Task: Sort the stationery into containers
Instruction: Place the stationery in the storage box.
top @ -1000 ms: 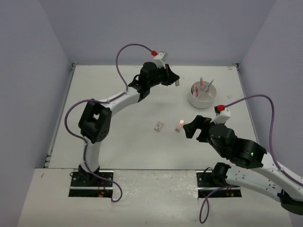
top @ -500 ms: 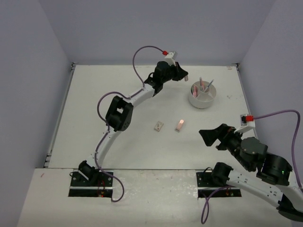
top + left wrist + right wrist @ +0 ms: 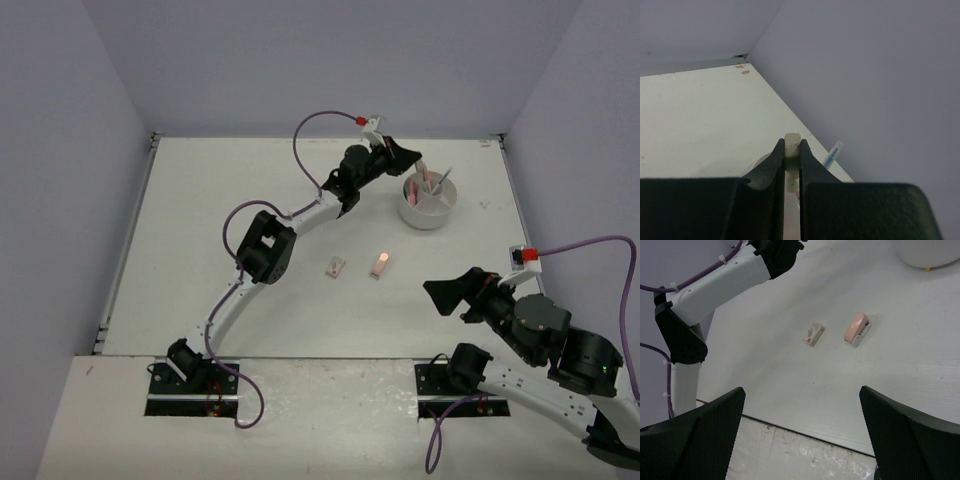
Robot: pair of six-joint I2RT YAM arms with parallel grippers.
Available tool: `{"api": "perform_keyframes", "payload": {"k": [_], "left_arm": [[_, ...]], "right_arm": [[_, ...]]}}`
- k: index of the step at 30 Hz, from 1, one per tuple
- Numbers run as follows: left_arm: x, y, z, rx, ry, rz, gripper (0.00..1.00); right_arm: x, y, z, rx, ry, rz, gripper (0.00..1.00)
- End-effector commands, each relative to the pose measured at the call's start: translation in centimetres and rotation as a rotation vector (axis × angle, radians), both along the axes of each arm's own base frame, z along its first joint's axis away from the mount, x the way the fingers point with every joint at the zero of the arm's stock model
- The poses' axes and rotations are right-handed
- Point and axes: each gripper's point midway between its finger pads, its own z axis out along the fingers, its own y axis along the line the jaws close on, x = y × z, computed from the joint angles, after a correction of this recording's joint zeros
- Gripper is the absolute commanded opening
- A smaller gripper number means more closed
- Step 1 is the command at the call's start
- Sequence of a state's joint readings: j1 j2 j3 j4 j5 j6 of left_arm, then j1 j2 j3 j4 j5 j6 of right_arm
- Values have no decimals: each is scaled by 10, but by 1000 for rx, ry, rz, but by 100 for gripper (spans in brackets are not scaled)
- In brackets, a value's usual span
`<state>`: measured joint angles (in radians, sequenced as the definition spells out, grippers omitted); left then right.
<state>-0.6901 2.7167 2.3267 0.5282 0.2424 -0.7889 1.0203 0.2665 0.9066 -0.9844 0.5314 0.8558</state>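
Note:
My left gripper (image 3: 412,160) is stretched to the back right, shut on a pale whitish eraser block (image 3: 792,142), at the near-left rim of the white round tub (image 3: 429,213). The tub holds pinkish and clear pens; a clear-blue pen tip (image 3: 833,153) shows in the left wrist view. A pink stapler (image 3: 379,264) and a small pale box lie mid-table, also in the right wrist view: the pink stapler (image 3: 856,328), the small pale box. My right gripper (image 3: 447,293) is open and empty, near the front right.
Grey walls close the table at the back and sides. The left arm's links (image 3: 715,282) cross the middle-left of the table. The tub's lower edge (image 3: 927,257) shows at the top right of the right wrist view.
My left gripper has carried the pale block rightward from the back middle to the tub's rim. My right arm has drawn back from the pink stapler toward the front right.

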Motion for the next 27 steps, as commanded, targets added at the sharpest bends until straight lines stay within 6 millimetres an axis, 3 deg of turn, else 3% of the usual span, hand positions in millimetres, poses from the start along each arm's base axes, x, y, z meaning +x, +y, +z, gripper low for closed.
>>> {"api": "perform_keyframes", "payload": {"k": [1, 8, 12, 15, 16, 27], "left_arm": [[-2, -10, 15, -66, -50, 26, 0], [-2, -14, -6, -71, -20, 34, 0], [-4, -17, -8, -67, -18, 33, 10], [-5, -17, -7, -54, -19, 30, 35], [-6, -18, -5, -48, -25, 26, 38], [-9, -18, 5, -63, -31, 3, 50]], "right_arm": [[-4, 0, -1, 10, 6, 17, 99], [-8, 0, 2, 30, 5, 34, 99], [-7, 2, 0, 20, 13, 37, 99], [-6, 5, 0, 12, 14, 43, 99], [-6, 6, 0, 13, 13, 43, 99], [-3, 7, 1, -9, 12, 38, 99]]}}
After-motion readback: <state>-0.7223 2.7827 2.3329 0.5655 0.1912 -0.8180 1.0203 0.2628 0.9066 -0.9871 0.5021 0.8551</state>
